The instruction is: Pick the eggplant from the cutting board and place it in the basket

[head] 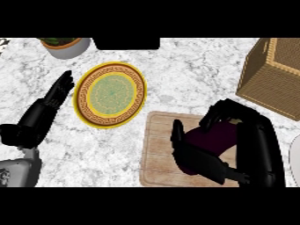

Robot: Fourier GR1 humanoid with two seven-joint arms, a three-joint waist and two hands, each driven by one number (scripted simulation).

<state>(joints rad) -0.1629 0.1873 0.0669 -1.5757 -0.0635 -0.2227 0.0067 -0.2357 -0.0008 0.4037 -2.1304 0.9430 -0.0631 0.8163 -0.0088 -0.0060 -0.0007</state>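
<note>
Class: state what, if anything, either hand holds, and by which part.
The right hand curls round the eggplant, about its middle; the left hand holds nothing.

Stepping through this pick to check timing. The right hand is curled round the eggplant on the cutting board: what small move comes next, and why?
Probably a short lift straight up. The right hand has its fingers and thumb curled round the eggplant, which lies over the cutting board. The wicker basket stands apart, toward the upper right, with tall walls to clear.
</note>
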